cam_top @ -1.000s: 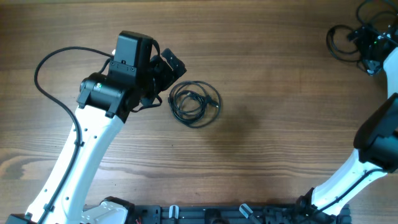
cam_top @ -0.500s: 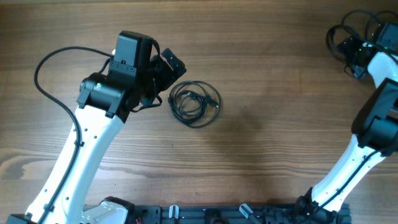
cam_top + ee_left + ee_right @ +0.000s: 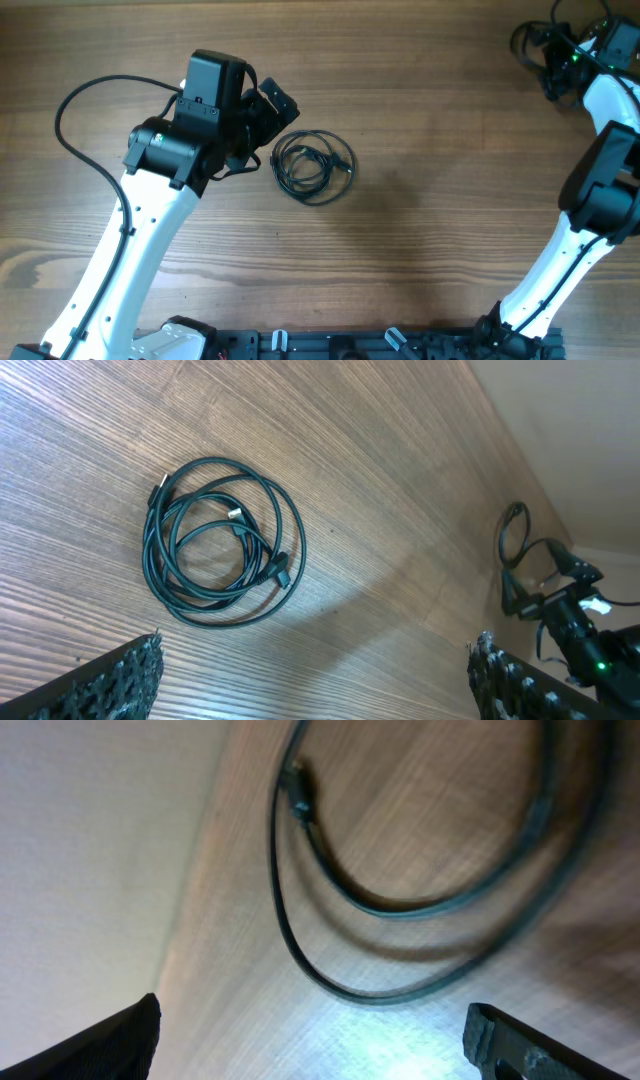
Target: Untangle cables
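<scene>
Moving toward the far right corner of the brown wooden table (image 3: 430, 210), the right gripper (image 3: 310, 1020) is sitting lower than a moment ago. The thin black cable loop (image 3: 528, 42) is sitting by it. Its fingers are spreading wide and gripping nothing. The left gripper (image 3: 315, 650) is staying put, also wide open and empty, just beside the round coil of thin black cables (image 3: 313, 165) lying flat mid-table. A pale wall (image 3: 80, 840) is showing past the table's edge.
</scene>
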